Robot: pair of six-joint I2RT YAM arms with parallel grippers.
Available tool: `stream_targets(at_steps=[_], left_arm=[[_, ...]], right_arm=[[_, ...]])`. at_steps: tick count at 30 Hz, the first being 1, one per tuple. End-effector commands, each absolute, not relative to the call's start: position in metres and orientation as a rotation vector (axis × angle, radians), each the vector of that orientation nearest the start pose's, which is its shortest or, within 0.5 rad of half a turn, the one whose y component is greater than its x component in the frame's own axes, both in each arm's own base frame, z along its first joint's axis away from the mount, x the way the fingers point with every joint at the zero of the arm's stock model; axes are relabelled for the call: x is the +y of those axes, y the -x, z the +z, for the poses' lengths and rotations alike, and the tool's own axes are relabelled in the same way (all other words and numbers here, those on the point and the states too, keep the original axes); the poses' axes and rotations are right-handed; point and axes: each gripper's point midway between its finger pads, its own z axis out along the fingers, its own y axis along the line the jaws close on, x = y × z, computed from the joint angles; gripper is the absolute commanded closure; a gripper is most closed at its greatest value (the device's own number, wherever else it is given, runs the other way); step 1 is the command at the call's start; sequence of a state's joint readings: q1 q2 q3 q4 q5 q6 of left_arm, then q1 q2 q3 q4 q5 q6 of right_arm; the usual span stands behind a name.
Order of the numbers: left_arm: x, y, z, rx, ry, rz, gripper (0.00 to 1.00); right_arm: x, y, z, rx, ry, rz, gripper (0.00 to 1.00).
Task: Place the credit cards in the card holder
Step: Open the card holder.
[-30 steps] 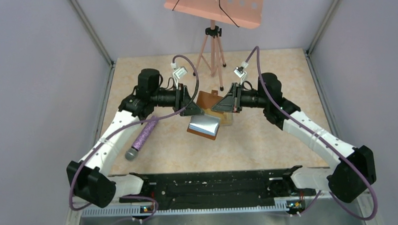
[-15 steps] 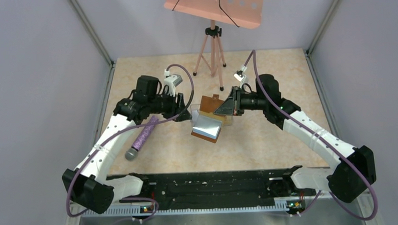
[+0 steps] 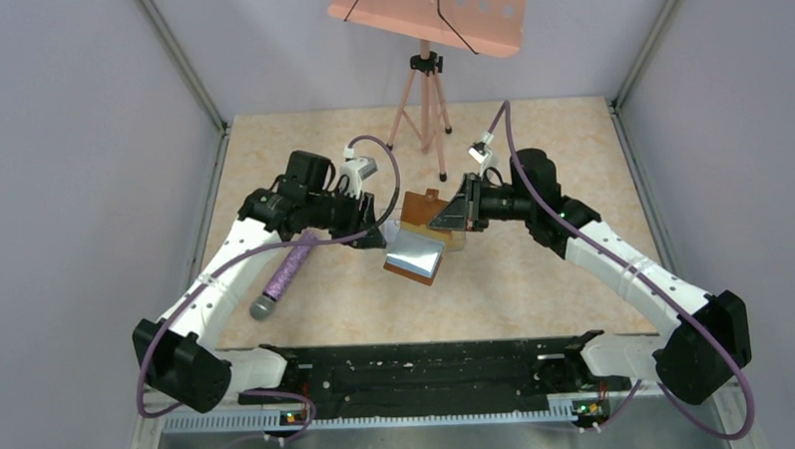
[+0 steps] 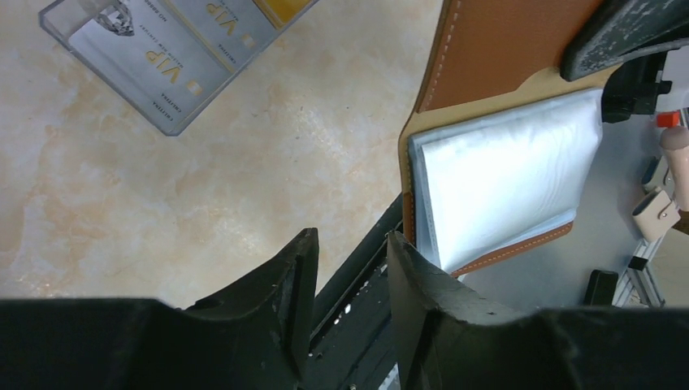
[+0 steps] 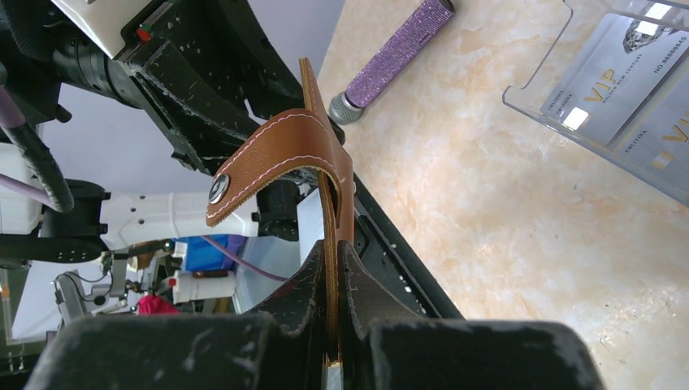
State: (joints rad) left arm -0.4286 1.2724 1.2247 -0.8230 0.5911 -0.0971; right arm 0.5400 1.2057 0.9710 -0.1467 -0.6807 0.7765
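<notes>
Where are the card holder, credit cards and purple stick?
card holder (image 4: 504, 175): left wrist view, on its clear inner pockets.
credit cards (image 4: 160, 58): left wrist view, face of a pale card.
purple stick (image 3: 286, 271): top view, mid-shaft.

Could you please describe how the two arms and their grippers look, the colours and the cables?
Both the left arm and right arm have white links with black joints and a purple cable alongside. The left gripper and right gripper have black, wedge-shaped fingers with pale scuffs.
</notes>
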Motion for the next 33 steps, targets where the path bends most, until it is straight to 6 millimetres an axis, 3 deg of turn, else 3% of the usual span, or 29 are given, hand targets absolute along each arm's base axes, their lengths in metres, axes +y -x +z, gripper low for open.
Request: stream_targets(at_steps=[1,11,18,26,33], left_arm=[[-0.228,-0.227,0.243,2.284,-0.744,-1.035,0.59],[-0.235,-0.221,0.247,2.262,-0.784,-1.110,0.62],[-0.226,-0.230,0.238,2.299,-0.737,-0.995,0.61],[-0.232,-0.225,0.226,2.343,-0.787,-0.982,0.62],[-0.237,-0.220,0.229,2.337,-0.832,-1.003,0.65]], right_arm=[[0.291,-0.231,0.292,2.071,0.299,1.473,1.00],[0.290,-0.234,0.289,2.080,0.287,1.457,1.00],[0.289,-0.233,0.291,2.075,0.287,1.457,1.00],[0.289,-0.234,0.291,2.075,0.282,1.450,1.00],[0.289,-0.235,0.292,2.074,0.282,1.450,1.00]])
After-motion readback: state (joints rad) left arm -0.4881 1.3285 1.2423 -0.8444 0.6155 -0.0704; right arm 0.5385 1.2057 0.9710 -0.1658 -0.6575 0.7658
